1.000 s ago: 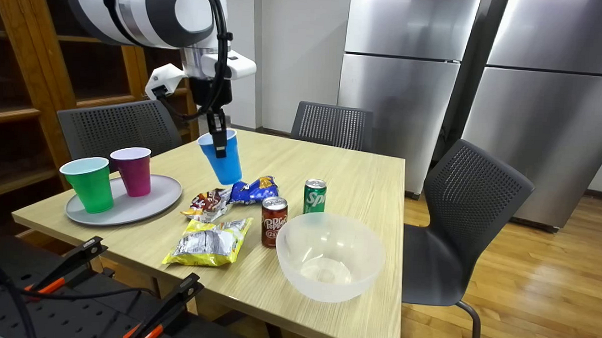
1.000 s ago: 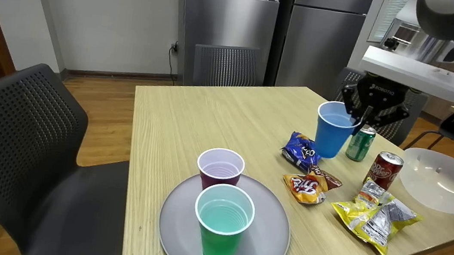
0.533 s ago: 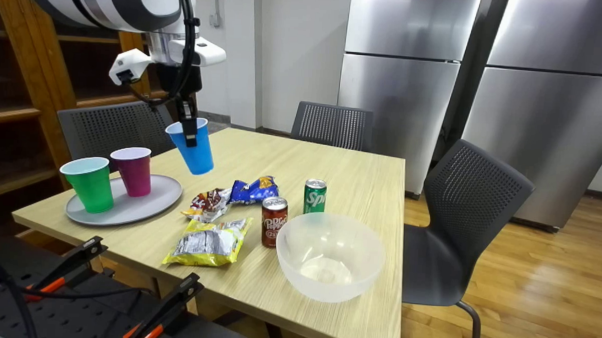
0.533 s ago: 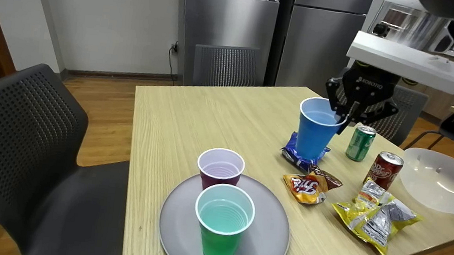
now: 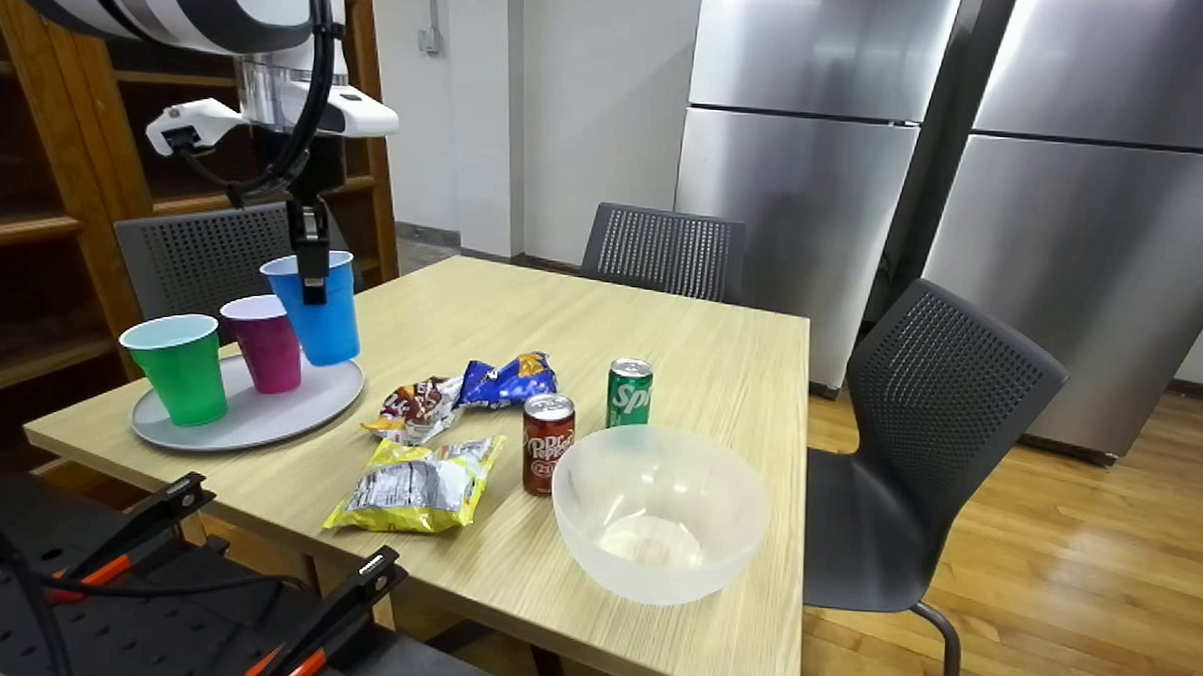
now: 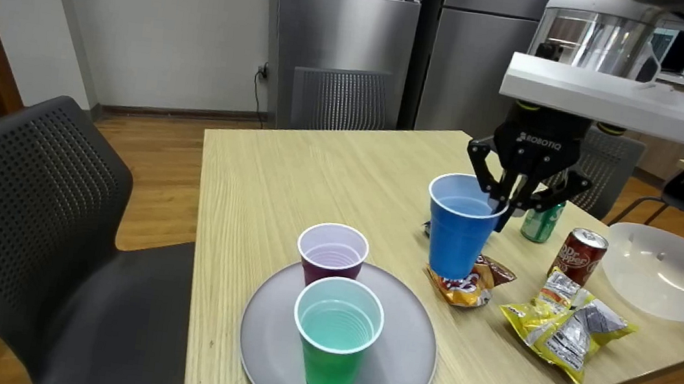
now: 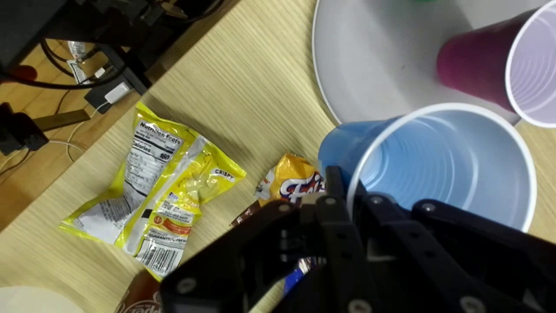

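My gripper [image 7: 347,181] is shut on the rim of a blue cup [image 7: 434,161], one finger inside the wall and one outside. The cup hangs above the table, its mouth up and slightly tilted. In an exterior view the blue cup [image 5: 330,324] overlaps the right rim of a grey plate [image 5: 289,412]; how high it hangs above it I cannot tell. On that plate stand a purple cup [image 5: 271,351] and a green cup [image 5: 188,374], both upright. From a different side, the blue cup [image 6: 459,239] partly covers an orange Fritos bag [image 6: 467,292].
A blue snack bag [image 5: 510,380] and a yellow snack bag [image 5: 421,487] lie on the table. A Dr Pepper can [image 5: 548,446], a Sprite can [image 5: 629,391] and a frosted bowl [image 5: 660,520] stand farther right. Dark chairs [image 5: 665,250] surround the table.
My gripper has carried the blue cup across, away from the snack bags and toward the plate. It rose a little first, then came lower. The other things have stayed put.
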Controlling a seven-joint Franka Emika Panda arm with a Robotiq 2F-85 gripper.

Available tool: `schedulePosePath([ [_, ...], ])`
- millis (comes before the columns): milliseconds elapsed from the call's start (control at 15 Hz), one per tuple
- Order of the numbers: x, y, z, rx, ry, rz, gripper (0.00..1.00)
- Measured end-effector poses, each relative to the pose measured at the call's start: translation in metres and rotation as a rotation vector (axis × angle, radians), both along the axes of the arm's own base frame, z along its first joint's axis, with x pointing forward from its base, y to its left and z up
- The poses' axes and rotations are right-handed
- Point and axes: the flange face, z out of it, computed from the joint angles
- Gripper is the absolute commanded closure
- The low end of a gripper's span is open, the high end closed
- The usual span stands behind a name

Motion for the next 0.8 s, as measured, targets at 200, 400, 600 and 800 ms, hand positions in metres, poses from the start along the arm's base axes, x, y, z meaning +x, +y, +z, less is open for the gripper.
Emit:
schedulePosePath([
  [200,-0.005,0.011,-0.006,-0.002,0.038,0.024,0.99],
  [400,-0.01,0.018,-0.017,-0.006,0.066,0.047,0.99],
  [600,-0.014,0.024,-0.03,-0.006,0.095,0.077,0.99],
  [800,-0.015,0.031,-0.041,0.007,0.118,0.107,0.99],
])
